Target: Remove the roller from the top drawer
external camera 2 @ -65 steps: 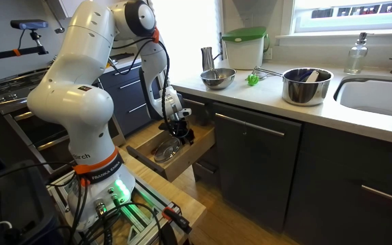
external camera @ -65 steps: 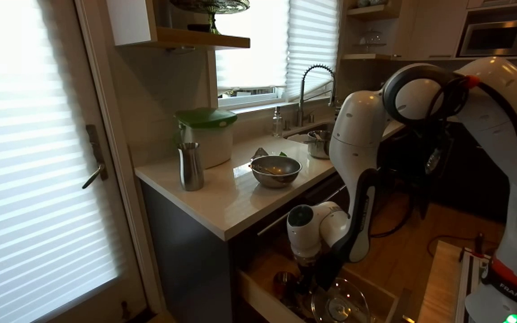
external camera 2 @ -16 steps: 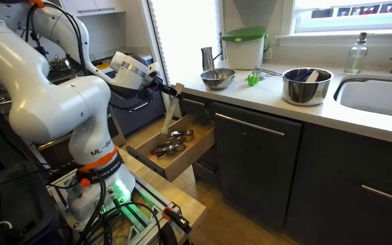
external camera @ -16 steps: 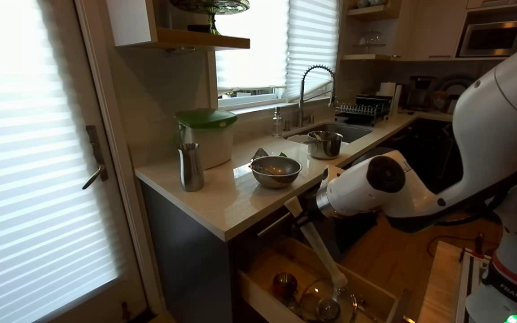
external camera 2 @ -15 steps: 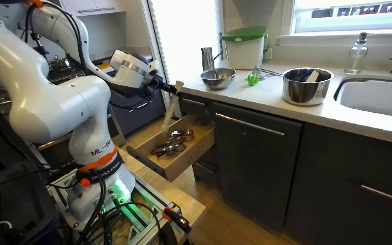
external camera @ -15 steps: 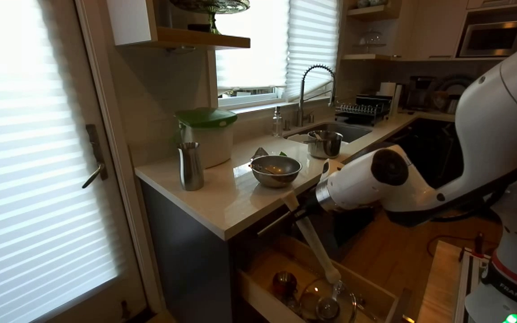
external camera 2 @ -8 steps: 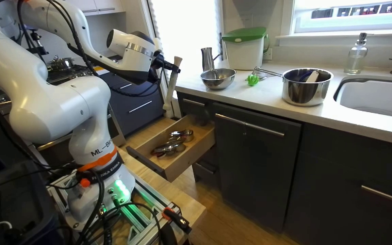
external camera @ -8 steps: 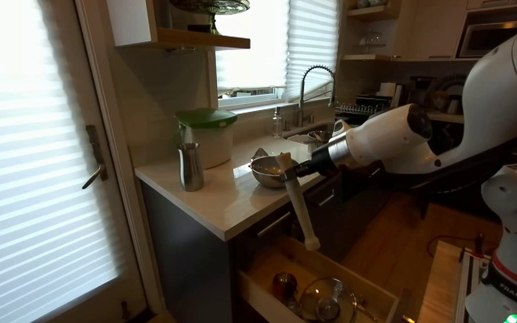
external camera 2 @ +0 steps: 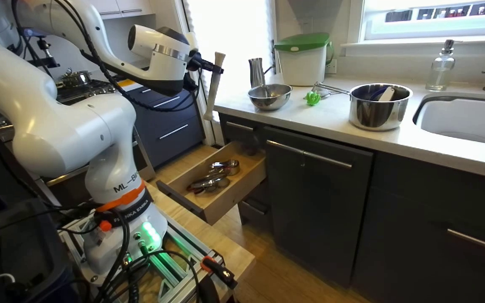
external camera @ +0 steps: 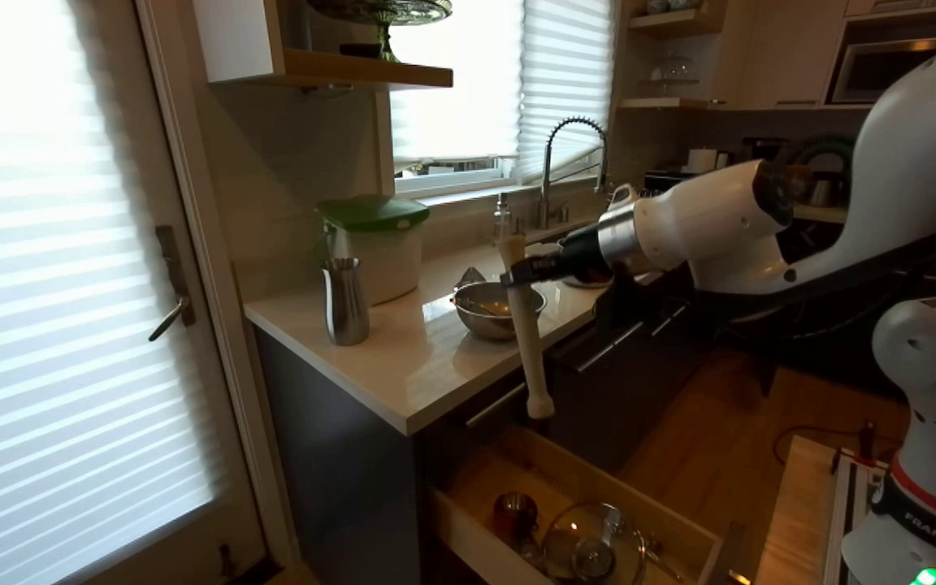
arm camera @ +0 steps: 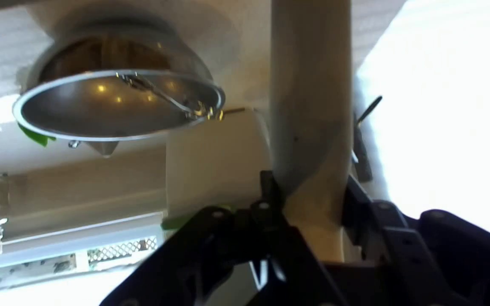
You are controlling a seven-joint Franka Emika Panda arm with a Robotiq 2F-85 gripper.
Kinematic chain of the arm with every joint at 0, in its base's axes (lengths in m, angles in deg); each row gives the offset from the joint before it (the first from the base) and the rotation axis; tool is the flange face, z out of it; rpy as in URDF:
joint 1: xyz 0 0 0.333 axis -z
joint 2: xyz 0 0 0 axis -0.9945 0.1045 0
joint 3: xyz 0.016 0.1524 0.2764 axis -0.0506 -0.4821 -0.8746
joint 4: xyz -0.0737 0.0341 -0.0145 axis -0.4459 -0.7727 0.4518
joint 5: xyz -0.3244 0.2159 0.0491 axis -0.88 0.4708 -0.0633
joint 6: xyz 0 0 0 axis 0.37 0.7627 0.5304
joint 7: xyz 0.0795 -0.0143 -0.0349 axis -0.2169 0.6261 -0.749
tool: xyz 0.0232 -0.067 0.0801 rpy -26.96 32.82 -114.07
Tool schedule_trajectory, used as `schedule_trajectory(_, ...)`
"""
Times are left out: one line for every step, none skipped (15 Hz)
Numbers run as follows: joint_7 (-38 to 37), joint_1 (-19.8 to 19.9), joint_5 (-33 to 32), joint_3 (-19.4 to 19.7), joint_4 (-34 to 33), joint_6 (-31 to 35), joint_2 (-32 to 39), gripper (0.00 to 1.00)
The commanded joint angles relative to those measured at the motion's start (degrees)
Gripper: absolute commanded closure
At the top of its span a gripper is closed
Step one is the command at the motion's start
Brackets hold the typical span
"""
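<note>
Worktop (external camera: 411, 357), pale, glossy and square-cornered, stretches out above dark cabinet fronts (external camera 2: 427, 223). Below its edge the top drawer (external camera 2: 238, 195), wide and shallow with pale wooden walls and a dark front, stands open. On the worktop are a tall, green-lidded white bin (external camera 2: 302, 67), a deep round steel saucepan (external camera 2: 371, 113), a shallow round steel bowl (external camera 2: 270, 100) and a slim, waisted steel jug (external camera: 346, 305). The black mechanical pincer (arm camera: 309, 189) is pinching the roller (external camera: 526, 325), a slender, pale tan, wooden-looking rod, near its upper end, from both sides. The roller hangs slightly tilted in the air, out of the drawer, its lower end higher than the rim. Inside the drawer sits a shiny round metal cup (external camera: 515, 513). Smallest, a bright green lobed piece (external camera 2: 313, 98) lies between bowl and saucepan.
</note>
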Motion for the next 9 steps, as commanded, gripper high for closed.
schedule_trajectory(-0.83, -4.16, 6.69, 7.03, -0.1, 0.84, 4.81, 0.87)
schedule_trajectory(8.75, -8.16, 16.86, 8.22, 1.19, -1.14, 2.15, 0.87)
schedule_trajectory(9.11, -7.6, 20.25, 7.48, 0.45, -2.05, 5.2, 0.87)
schedule_trajectory(11.28, -6.48, 25.12, 5.85, 0.05, -1.32, 7.4, 0.87)
schedule_trajectory(19.21, -10.16, 27.1, 7.03, 0.99, -2.38, -1.21, 0.62)
schedule_trajectory(20.89, -10.17, 30.33, 6.52, 0.74, -2.13, 0.02, 0.62)
schedule_trajectory(21.16, -10.07, 31.66, 6.12, 0.65, -2.08, 1.15, 0.62)
schedule_trajectory(21.2, -10.02, 32.16, 5.78, 0.65, -2.09, 1.97, 0.62)
schedule_trajectory(21.22, -9.93, 32.42, 5.56, 0.72, -2.06, 2.48, 0.62)
